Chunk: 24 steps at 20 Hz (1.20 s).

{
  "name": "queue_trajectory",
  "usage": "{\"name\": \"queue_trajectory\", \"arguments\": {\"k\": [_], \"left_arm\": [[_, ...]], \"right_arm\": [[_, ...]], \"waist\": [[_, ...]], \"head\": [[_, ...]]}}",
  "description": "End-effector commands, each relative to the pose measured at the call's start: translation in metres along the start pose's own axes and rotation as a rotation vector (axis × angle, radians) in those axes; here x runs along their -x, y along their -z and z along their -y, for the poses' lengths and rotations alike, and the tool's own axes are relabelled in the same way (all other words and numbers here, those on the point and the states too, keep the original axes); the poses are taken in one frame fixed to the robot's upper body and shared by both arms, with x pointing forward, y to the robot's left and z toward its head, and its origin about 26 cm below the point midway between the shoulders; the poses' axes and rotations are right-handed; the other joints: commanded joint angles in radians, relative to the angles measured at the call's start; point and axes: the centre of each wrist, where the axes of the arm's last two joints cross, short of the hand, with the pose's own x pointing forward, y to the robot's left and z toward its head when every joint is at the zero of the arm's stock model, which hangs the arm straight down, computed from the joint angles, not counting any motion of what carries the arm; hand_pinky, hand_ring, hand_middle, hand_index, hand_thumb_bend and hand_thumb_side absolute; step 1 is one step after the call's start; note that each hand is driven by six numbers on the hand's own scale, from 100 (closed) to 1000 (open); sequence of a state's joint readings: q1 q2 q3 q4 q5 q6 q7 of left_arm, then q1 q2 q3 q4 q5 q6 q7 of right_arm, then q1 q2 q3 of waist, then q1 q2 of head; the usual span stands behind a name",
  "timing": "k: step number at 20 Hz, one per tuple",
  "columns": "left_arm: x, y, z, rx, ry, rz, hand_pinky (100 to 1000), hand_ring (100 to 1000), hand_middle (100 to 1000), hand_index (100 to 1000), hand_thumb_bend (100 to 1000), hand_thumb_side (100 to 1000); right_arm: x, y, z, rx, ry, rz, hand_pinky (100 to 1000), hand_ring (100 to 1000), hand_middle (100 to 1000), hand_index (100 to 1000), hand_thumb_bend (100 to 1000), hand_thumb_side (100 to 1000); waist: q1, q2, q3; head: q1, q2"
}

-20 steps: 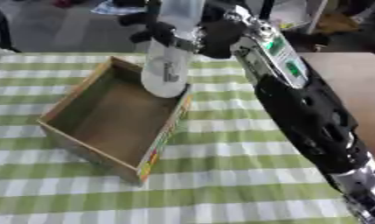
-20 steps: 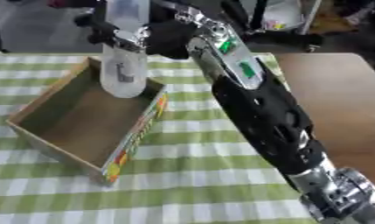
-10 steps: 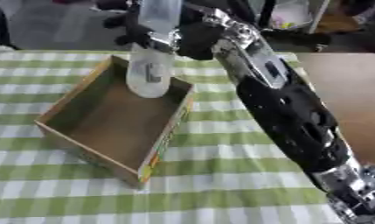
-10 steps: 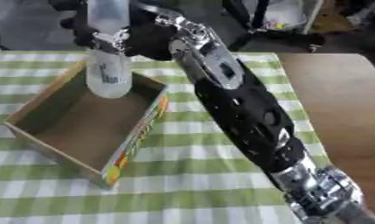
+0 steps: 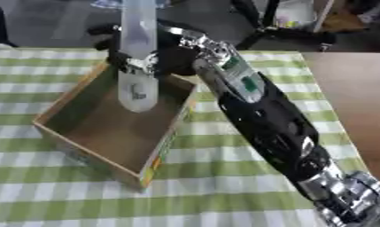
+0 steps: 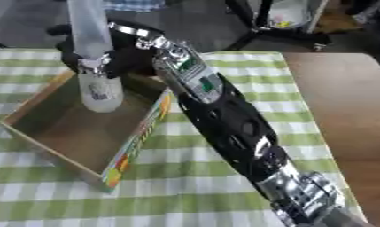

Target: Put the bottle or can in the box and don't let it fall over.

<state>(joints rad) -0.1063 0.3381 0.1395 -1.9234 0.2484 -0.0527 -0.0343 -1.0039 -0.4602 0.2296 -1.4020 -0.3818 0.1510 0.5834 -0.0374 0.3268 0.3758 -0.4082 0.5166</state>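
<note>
1. At the left, an open cardboard box (image 5: 107,128) with a coloured printed strip along its near right side, set askew on the green-and-white checked cloth (image 5: 223,195) over the worktop.
2. Above the box's far part, a frosted translucent plastic bottle (image 5: 137,84), upright, base hanging over the box interior near the far wall; whether touching the box floor, cannot tell.
3. Around the bottle's middle, the right hand (image 5: 150,55), black with silver parts, fingers curled round the bottle and holding it.
4. Running from that hand down to the lower right corner, the right arm (image 5: 270,128), black with a green-and-white label near the wrist and silver joints at the lower end.
5. At the right edge, bare brown worktop (image 6: 340,111) beside the cloth.
6. Left hand in neither view.
</note>
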Motion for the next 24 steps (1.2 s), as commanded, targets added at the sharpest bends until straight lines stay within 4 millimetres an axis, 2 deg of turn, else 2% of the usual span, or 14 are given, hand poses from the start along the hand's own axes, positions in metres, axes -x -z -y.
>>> {"name": "queue_trajectory", "arguments": {"k": [1, 8, 17, 21, 24], "left_arm": [[-0.011, 0.005, -0.004, 0.016, 0.031, 0.035, 929, 761, 922, 842, 111, 852], [-0.011, 0.005, -0.003, 0.023, 0.03, 0.037, 930, 761, 923, 842, 111, 854], [-0.011, 0.006, -0.002, 0.023, 0.028, 0.042, 931, 761, 923, 842, 112, 856], [-0.011, 0.006, -0.002, 0.022, 0.029, 0.04, 932, 760, 924, 842, 112, 857], [-0.01, 0.005, -0.002, 0.021, 0.03, 0.037, 932, 760, 924, 842, 112, 858]], "right_arm": [[-0.012, 0.004, 0.004, 0.003, -0.054, 0.023, 947, 1000, 1000, 295, 100, 100], [-0.003, 0.011, 0.001, 0.023, -0.048, 0.005, 939, 1000, 1000, 297, 100, 100], [0.021, 0.022, -0.014, 0.037, -0.088, -0.039, 928, 1000, 1000, 309, 100, 100], [0.031, 0.022, -0.019, 0.063, -0.098, -0.052, 921, 1000, 1000, 418, 100, 132], [0.036, 0.022, -0.022, 0.052, -0.121, -0.057, 910, 1000, 1000, 544, 100, 100]], "waist": [[0.006, -0.014, 0.002], [0.005, -0.006, 0.007], [0.004, 0.001, 0.014], [0.002, 0.001, 0.013], [0.002, 0.001, 0.012]], "head": [[-0.004, -0.015], [-0.012, -0.016], [-0.019, -0.014], [-0.021, -0.015], [-0.022, -0.014]]}}
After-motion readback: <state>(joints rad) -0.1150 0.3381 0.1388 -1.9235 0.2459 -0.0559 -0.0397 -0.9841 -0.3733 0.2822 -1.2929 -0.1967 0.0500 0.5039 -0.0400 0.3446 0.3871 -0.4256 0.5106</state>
